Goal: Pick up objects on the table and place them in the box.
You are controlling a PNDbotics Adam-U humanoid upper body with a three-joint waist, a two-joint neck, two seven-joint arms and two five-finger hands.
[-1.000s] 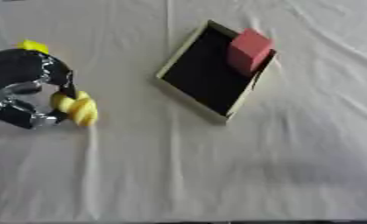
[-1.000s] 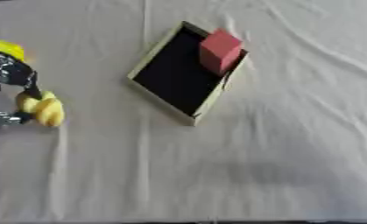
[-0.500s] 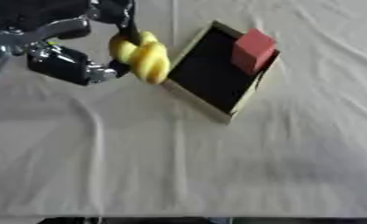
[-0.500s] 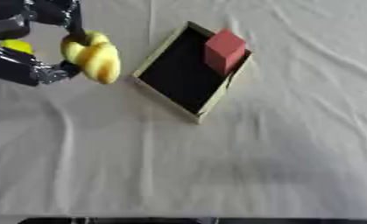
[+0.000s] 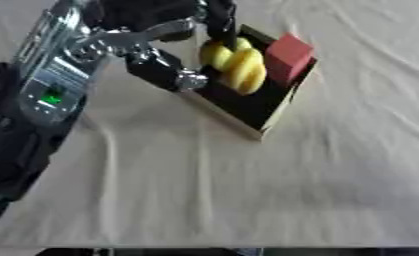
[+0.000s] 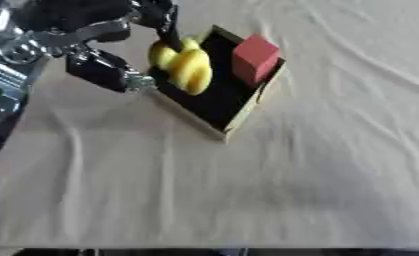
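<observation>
While the left hand (image 5: 164, 35) pinches yellow bananas (image 5: 234, 65) over it, the box (image 5: 256, 107) holds a red block (image 5: 287, 57).

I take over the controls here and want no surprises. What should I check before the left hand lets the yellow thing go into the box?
1. Yellow object held by left hand: ok, fingers curl round its top.
2. Object over the box, inside its rim: ok, it hangs above the black floor.
3. Clear of the red block: cannot tell, they look very close.
4. Object touching the box floor: no, it is well above it.
5. Right hand clear of the box: ok, it shows in no view.
</observation>
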